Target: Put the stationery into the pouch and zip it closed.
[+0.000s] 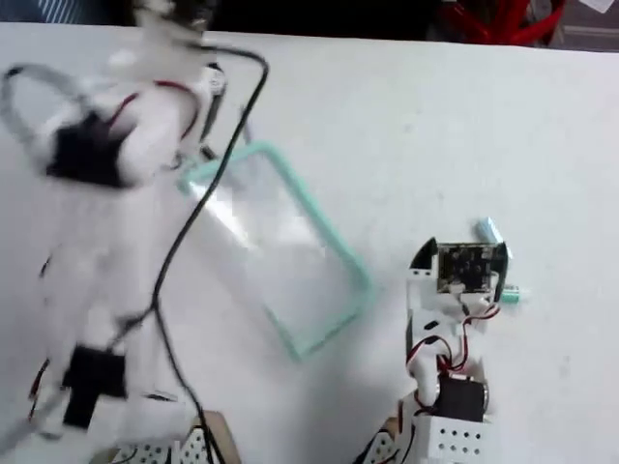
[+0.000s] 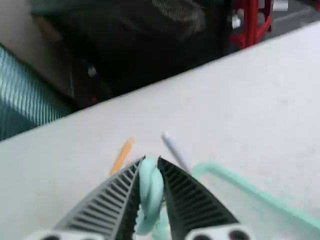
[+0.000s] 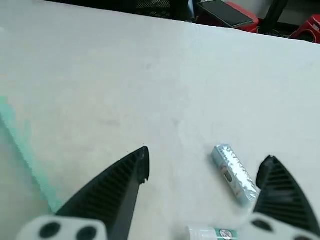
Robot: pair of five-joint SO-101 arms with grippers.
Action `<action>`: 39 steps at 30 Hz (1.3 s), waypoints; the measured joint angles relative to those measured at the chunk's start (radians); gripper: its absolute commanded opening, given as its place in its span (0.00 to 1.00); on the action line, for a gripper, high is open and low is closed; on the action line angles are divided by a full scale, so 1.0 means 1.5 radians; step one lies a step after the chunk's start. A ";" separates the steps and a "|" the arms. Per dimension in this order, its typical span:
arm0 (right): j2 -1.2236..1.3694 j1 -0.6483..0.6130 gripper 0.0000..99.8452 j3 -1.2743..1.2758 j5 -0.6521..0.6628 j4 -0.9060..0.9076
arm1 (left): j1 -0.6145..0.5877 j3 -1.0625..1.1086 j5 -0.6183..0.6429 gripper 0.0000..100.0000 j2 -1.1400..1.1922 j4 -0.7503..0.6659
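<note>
left tool [image 2: 151,164] clenched on pouch [image 1: 276,253] teal rim | right tool [image 3: 207,156] released, over bench [image 1: 406,126], right of pouch | wrapped stick [image 3: 234,174] lies between its jaws

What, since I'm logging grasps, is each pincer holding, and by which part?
Left pincer grips the pouch by its green edge trim; right pincer is open, holding nothing.

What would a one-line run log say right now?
left gripper: shut on pouch edge | right gripper: open over small tube | orange pencil, white pen: on table
</note>
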 measured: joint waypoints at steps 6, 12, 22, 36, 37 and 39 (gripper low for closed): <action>0.000 -0.035 0.34 0.010 0.070 0.000 | -0.055 0.026 0.028 0.15 0.139 -0.032; 0.000 -0.034 0.34 0.010 0.075 0.000 | -0.117 0.026 0.051 0.27 0.162 0.106; 0.000 -0.039 0.34 0.010 0.077 0.000 | -0.200 0.213 0.098 0.37 0.255 0.157; 0.000 -0.039 0.34 0.010 0.077 0.000 | -0.120 0.226 0.387 0.37 0.371 0.065; 0.000 -0.039 0.34 0.010 0.077 0.000 | -0.105 0.226 0.427 0.37 0.378 0.059; 0.000 -0.039 0.34 0.010 0.077 0.000 | -0.079 0.226 0.505 0.37 0.392 0.036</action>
